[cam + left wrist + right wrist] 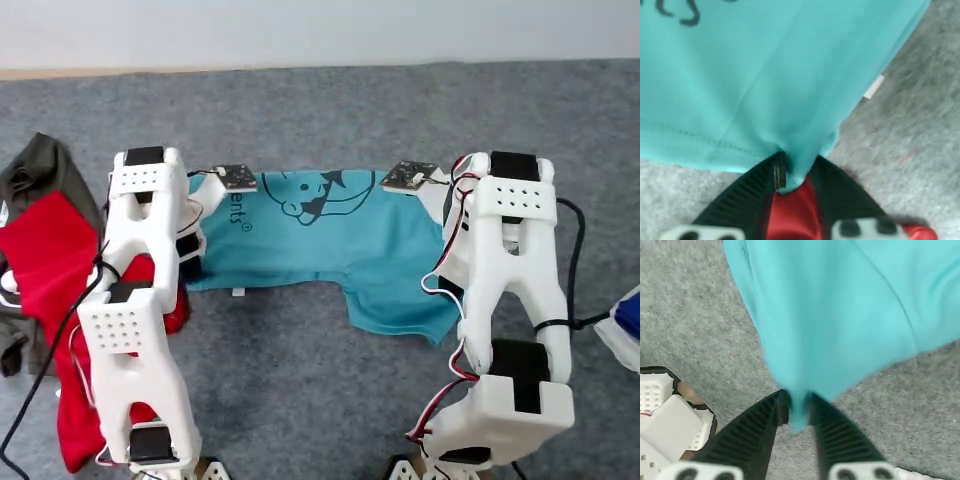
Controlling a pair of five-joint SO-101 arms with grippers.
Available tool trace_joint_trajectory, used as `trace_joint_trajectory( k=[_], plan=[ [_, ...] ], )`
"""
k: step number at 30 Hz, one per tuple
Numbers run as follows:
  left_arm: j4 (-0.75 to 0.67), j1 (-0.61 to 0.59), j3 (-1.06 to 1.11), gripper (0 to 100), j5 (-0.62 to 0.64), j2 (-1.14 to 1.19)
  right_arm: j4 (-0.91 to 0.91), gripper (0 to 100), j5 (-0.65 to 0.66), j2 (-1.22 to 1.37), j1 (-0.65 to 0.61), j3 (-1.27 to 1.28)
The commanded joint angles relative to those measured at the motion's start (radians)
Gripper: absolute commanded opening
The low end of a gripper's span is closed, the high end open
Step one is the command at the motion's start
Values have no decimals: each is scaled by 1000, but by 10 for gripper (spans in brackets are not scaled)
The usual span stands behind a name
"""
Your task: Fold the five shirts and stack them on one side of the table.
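A teal shirt (330, 240) with a dark cartoon print lies partly folded on the grey table between the two arms. My left gripper (796, 172) is shut on a bunched edge of this teal shirt (765, 75), at its left side in the high view. My right gripper (796, 410) is shut on another pinch of the teal shirt (840, 315), at its right side. Only the right pinched edge is lifted off the table. A red shirt (50, 270) lies in a heap at the left, on a dark olive shirt (40, 170).
A blue and white garment (625, 325) shows at the right edge. The grey carpet-like table surface (330, 110) stretches beyond the teal shirt and in front of it. The white arm bodies (140, 320) stand on both sides.
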Motion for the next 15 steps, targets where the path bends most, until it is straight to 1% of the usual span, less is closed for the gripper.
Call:
trace_joint_trajectory(
  k=[1,6,10,12,15],
  plan=[
    [28,-9,-28,118,-5,-74,39,205,-5,-64,-8,-9],
    [28,-9,-68,126,-5,-74,38,205,-5,-65,-25,-14],
    [28,-9,-116,122,9,-75,36,166,-5,-58,-27,-58],
    [29,-9,-142,107,32,-84,36,147,-5,-58,-41,-75],
    [29,-2,-150,83,34,-135,36,136,-5,-62,-65,-86]
  ],
)
